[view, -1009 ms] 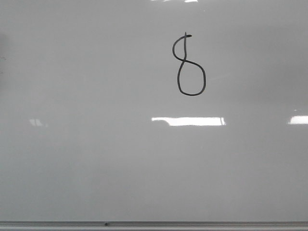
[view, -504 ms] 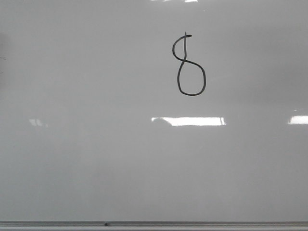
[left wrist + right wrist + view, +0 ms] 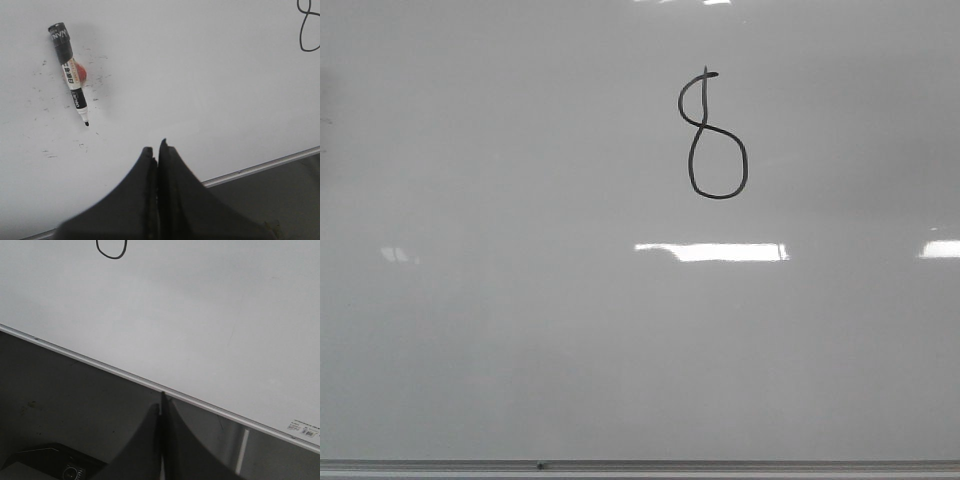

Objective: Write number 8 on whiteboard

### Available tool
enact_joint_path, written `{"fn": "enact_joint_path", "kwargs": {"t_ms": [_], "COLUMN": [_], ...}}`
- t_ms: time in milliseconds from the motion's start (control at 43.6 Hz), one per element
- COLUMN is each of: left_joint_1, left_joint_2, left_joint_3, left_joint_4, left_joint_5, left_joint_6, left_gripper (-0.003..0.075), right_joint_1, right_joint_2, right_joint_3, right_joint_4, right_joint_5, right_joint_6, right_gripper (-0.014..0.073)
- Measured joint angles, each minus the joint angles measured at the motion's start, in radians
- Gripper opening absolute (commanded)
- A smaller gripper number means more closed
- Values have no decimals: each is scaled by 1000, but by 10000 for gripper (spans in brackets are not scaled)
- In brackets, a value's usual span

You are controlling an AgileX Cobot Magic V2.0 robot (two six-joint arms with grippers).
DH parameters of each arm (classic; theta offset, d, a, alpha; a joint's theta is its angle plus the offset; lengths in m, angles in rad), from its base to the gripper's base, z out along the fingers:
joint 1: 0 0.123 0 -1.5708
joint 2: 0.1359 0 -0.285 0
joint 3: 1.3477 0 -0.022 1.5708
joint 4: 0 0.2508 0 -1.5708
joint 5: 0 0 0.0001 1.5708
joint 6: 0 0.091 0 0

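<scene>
The whiteboard (image 3: 520, 330) fills the front view, with a grey metal strip along its near edge. The number 8 (image 3: 712, 135) is drawn on it in thin black line, right of the middle and toward the far side. Part of the figure shows in the left wrist view (image 3: 309, 27) and its lower loop in the right wrist view (image 3: 111, 248). My left gripper (image 3: 156, 149) is shut and empty over the board near its edge. My right gripper (image 3: 161, 401) is shut and empty just off the board's edge. Neither gripper shows in the front view.
A black-and-white marker (image 3: 70, 74) lies uncapped on the board beside a small red round thing (image 3: 78, 73), among small black ink specks. The board's metal edge strip (image 3: 100, 365) borders a dark surface. Bright light reflections (image 3: 712, 252) lie on the board.
</scene>
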State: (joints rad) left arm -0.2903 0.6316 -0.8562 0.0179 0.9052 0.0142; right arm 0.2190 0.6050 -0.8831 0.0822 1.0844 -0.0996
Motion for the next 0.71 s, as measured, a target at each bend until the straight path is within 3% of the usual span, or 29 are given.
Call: {"fn": "enact_joint_path", "kwargs": {"t_ms": [115, 252, 527, 711], "left_joint_1": [28, 96, 228, 288], "left_joint_2": [-53, -149, -406, -571], "left_joint_3": [35, 151, 529, 731], "left_joint_4": [11, 17, -2, -18], "left_joint_5": [-53, -221, -591, -745], "left_joint_6": [7, 7, 7, 7], "left_gripper": [-21, -21, -21, -21], "right_joint_1": [0, 0, 0, 0], "right_joint_2": [0, 0, 0, 0], "right_joint_3": [0, 0, 0, 0], "right_joint_4": [0, 0, 0, 0], "right_joint_5": [0, 0, 2, 2], "right_joint_6": [0, 0, 0, 0], "right_gripper": [-108, -108, -108, -108]}}
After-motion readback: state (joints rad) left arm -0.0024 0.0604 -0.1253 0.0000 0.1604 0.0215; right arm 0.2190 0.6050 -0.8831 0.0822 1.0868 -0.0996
